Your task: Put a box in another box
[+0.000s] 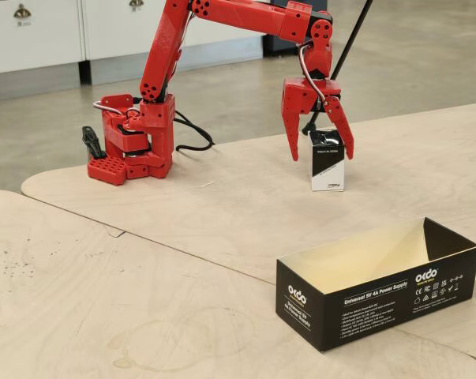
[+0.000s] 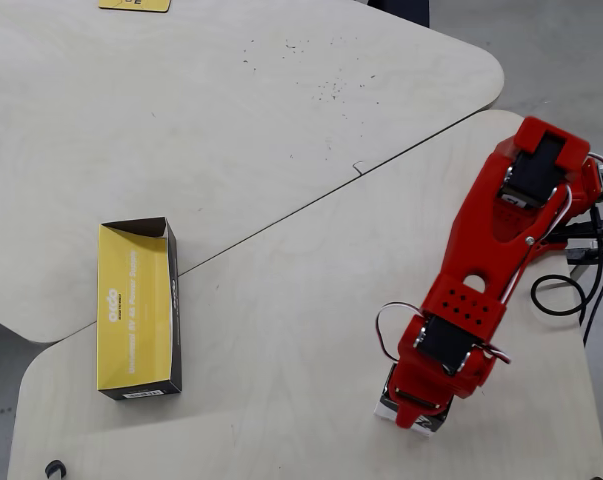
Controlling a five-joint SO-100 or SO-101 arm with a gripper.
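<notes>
The carton point(image 1: 327, 160) stands upright on the tabletop point(image 1: 222, 213), long axis vertical, black half up, white half down. My jaws point(image 1: 320, 155) hang straight over it, spread wide, one finger on each side of its top. In the fixed view I see a gap only on the left side, so I judge nothing is gripped yet; in the overhead view the wrist hides nearly all of the carton point(image 2: 388, 405), so I cannot confirm contact there.

What the coming move turns on is this: the carton sits directly between the fingers, so I would only need to close across its narrow width.

The long black box point(image 1: 377, 294) lies well apart, open side up, cream inside, straddling the seam between two boards. In the overhead view it point(image 2: 173, 310) lies far to the left of the arm.
</notes>
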